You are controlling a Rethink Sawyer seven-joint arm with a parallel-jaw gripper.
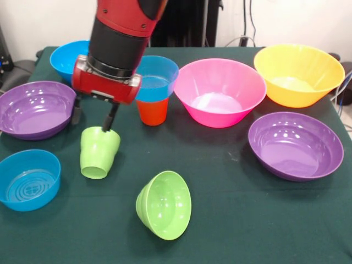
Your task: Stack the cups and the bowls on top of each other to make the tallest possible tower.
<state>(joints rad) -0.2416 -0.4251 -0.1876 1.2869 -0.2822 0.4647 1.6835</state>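
Note:
My gripper (92, 120) hangs over the left half of the table, jaws apart. Its right finger (110, 122) reaches down to the top edge of the lime green ridged cup (99, 154); its left finger (76, 113) stands just left of the cup. The cup lies on its side on the cloth. Behind it an orange cup (152, 111) stands with a blue bowl (159, 80) seated on top. A small lime green bowl (164, 204) lies on its side at the front. The pink bowl (220, 91) sits right of the orange cup.
A yellow-orange bowl (300, 74) stands at the back right, a purple bowl (295, 144) in front of it. Another purple bowl (36, 109) is at the left, a blue bowl (28, 180) at the front left, a blue bowl (69, 58) behind the arm.

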